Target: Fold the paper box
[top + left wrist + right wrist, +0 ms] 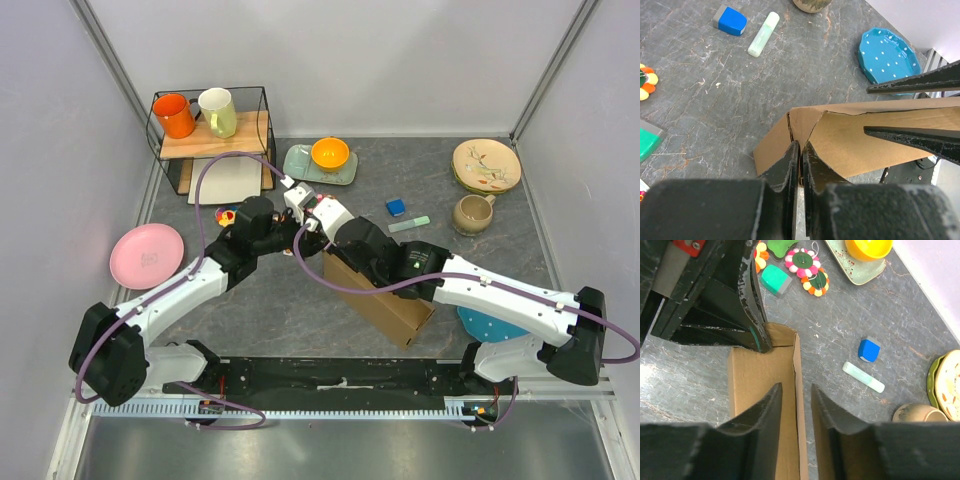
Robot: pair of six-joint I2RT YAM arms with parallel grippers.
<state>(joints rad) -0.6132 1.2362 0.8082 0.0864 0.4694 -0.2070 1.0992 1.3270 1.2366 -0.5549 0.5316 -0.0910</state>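
Overall, oblong brown corrugated paper box (388,306)

A robot lab cell: white walls (350,60) box in a grey table (290,305) edged by a mounting rail (340,385).

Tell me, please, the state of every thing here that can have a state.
paper box: partly folded, side walls up, top open.
left end effector: shut on the box's corner.
right end effector: open, astride a long wall.
orange mug: upright on the shelf.
pale mug: upright on the shelf.
brown mug: upright on the table.
orange bowl: upright on a green tray.
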